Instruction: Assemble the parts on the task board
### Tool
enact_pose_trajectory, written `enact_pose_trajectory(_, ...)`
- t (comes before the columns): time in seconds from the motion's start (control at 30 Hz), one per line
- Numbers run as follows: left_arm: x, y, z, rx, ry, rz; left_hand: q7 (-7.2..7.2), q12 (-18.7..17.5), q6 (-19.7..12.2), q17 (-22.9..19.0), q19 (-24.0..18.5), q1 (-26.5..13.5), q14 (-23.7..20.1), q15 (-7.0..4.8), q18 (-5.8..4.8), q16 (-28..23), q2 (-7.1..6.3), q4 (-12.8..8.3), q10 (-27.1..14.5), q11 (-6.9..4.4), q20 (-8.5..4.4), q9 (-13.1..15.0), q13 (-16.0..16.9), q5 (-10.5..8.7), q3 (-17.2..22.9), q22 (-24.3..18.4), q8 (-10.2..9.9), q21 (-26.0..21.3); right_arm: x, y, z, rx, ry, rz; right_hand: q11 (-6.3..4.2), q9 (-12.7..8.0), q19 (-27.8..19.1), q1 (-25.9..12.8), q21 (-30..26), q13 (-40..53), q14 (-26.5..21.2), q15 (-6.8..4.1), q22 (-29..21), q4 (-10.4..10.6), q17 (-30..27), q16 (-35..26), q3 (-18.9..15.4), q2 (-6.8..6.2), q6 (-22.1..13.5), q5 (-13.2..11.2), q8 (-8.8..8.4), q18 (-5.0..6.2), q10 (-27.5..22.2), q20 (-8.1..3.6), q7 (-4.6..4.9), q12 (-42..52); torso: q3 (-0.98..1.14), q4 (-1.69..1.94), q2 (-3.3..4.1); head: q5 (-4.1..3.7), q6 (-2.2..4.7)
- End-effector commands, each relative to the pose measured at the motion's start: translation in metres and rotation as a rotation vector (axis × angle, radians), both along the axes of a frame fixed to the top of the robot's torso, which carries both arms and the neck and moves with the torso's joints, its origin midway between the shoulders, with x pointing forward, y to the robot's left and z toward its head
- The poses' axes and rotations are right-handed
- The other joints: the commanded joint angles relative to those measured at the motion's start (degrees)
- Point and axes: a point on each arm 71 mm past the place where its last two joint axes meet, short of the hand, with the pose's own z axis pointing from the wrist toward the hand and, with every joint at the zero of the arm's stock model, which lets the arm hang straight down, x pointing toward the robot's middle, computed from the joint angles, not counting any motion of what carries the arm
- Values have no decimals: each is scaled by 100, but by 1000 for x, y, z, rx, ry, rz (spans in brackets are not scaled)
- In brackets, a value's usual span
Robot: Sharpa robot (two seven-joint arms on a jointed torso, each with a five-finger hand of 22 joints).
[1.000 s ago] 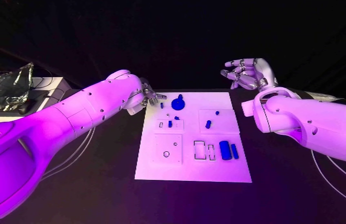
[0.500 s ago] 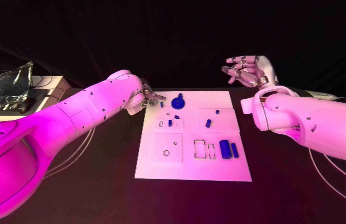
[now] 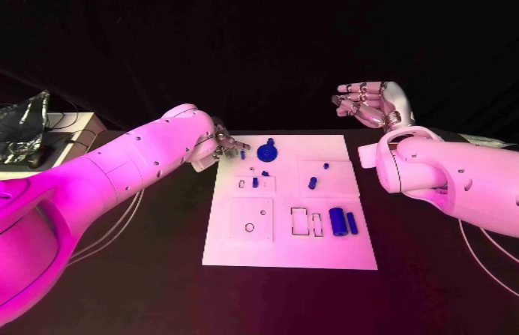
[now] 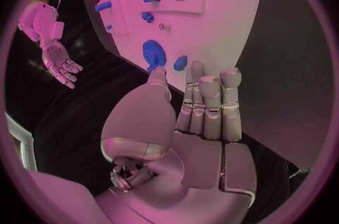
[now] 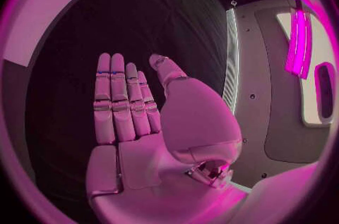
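The white task board (image 3: 290,252) lies mid-table. A blue round disc with a knob (image 3: 267,153) and a small blue piece (image 3: 244,156) sit at its far left corner. Small blue pegs (image 3: 313,183) stand mid-board, and two blue cylinders (image 3: 337,222) lie at the right. My left hand (image 3: 224,146) hovers at the far left corner, fingers straight and together, holding nothing. In the left wrist view its fingertips (image 4: 212,80) end just short of the small piece (image 4: 180,62) and the disc (image 4: 153,53). My right hand (image 3: 371,106) is raised beyond the far right corner, with its palm (image 5: 134,117) flat and bare.
Rectangular slots (image 3: 300,222) and a round hole (image 3: 250,229) open in the board's near half. A pale box with a shiny crumpled object (image 3: 27,136) stands at the table's far left. Thin cables (image 3: 119,226) run under my left arm.
My right hand has shifted a little, and its fingers have drawn closer together. The left hand and the parts have stayed in place.
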Motion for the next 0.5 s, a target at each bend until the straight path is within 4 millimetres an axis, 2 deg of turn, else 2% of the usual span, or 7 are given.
enact_pose_trajectory(0.03, -1, -4, -1, -13, 17, -26, -39, 1, 35, 13, 29, 11, 58, -4, 11, 30, 55, -67, 17, -31, -2, 26, 7, 23, 11, 16, 53, 30, 0, 3, 0, 19, 0, 39, 24, 7, 31, 9, 51, -9, 9, 2, -206, 19, -31, -12, 2, -58, -9, 3, -26, -93, -22, -1, 19, 2, 4, -1, 3, -9, -8)
enact_pose_trajectory(0.23, -1, -4, -3, -8, 28, -30, -102, -10, -31, 54, 70, 9, 90, -33, -3, 63, 101, -188, 48, -69, -19, 451, 16, 62, 50, 65, 356, 71, 1, 3, 0, 22, 7, 41, 36, 7, 22, 19, 105, -5, -11, 13, -383, 32, -33, -14, -42, -56, -48, 7, -26, -93, -52, 9, 30, 3, 4, -4, 4, -14, -27)
enact_pose_trajectory(0.5, -2, -6, -5, -13, 34, -31, -161, -4, -82, 70, 127, -13, 125, -59, -25, 69, 106, -200, 93, -102, -47, 984, 47, 58, 55, 126, 531, 121, 1, 4, -1, 23, 13, 41, 48, 9, -3, 30, 147, -6, -43, 26, -499, 40, -36, -13, -91, -48, -76, 7, -27, -93, -84, 21, 43, 4, 6, -1, 8, -18, -38)
